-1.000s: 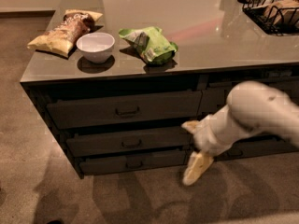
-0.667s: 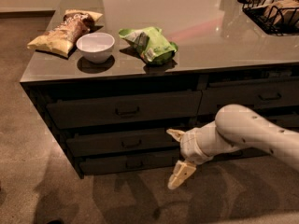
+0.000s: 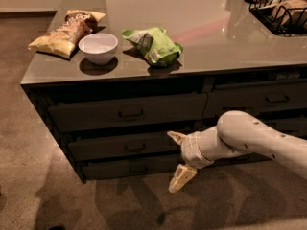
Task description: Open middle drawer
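I see the hand (image 3: 177, 158) low in front of the bench (image 3: 216, 37), with its two fingers spread wide, one above the other, gripping nothing. The middle drawer (image 3: 110, 147) sits shut in the left stack, between a taller drawer (image 3: 96, 114) and a thinner drawer (image 3: 115, 168). The hand is just right of its bar handle (image 3: 135, 147) (contact cannot be confirmed). The bench top carries a white bowl (image 3: 98, 47), a green bag (image 3: 154, 45), a chip bag (image 3: 64, 32) and a wire basket (image 3: 280, 8).

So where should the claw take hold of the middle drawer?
Grip the small bar handle at the middle drawer's front centre, coming from the front; the bar lies level, so one finger above, one below. The open claw hovers just right of it.
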Controlling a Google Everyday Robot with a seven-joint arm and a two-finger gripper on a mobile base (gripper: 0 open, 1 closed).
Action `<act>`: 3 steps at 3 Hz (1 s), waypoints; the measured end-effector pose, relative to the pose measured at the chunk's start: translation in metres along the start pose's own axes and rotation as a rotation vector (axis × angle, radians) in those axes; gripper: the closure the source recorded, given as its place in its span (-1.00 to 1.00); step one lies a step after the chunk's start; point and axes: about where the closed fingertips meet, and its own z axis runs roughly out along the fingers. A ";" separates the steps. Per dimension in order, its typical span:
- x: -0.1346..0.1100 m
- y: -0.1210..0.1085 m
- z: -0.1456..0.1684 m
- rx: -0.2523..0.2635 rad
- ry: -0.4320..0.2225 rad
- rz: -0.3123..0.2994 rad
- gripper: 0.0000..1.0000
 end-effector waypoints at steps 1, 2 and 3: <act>0.004 -0.010 0.012 0.037 0.046 -0.018 -1.00; 0.042 -0.030 0.063 0.102 0.170 -0.069 -1.00; 0.051 -0.061 0.074 0.179 0.148 -0.103 -1.00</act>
